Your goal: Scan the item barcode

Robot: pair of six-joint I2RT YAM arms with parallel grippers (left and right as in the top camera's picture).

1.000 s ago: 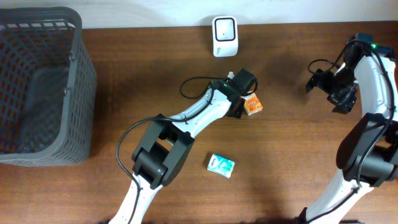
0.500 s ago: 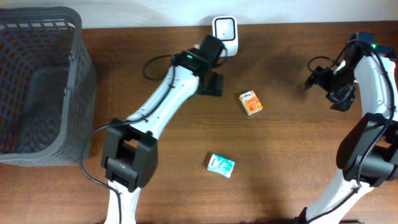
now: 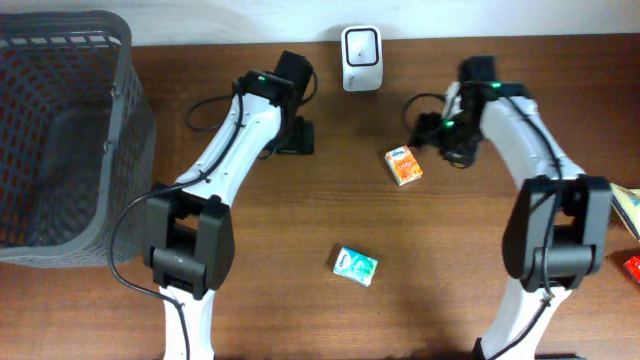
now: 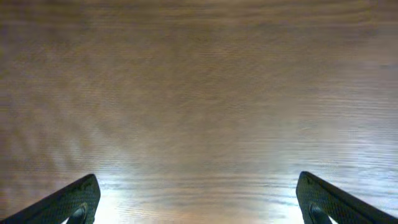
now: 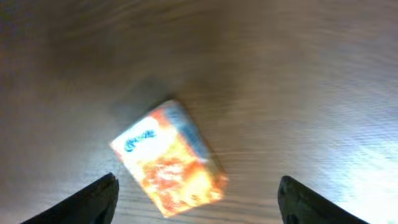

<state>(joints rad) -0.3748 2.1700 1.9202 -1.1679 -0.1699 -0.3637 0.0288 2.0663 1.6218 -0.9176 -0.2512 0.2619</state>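
A grey mesh basket (image 3: 70,140) is occupying the left edge of the tabletop (image 3: 480,280), probably waiting to take items once they are scanned. Right of it, the left gripper (image 3: 296,136) is hovering near the far edge with its jaws spread wide. The left wrist view shows only bare wood between them, so it is holding nothing and seems to be keeping out of the way.

A teal packet (image 3: 355,265) is lying alone towards the near edge, untouched. The white scanner (image 3: 360,58) is standing at the middle of the far edge, its face turned towards the work area so a barcode can be shown to it.

The orange carton (image 3: 404,166), the item to scan, is lying flat a little in from the scanner, tilted against the wood grain. Just beside it, the right gripper (image 3: 440,135) is pointing down with its fingers apart and clear of the carton, which is lying between and ahead of them in the right wrist view. This arm is likely lining up a grasp.
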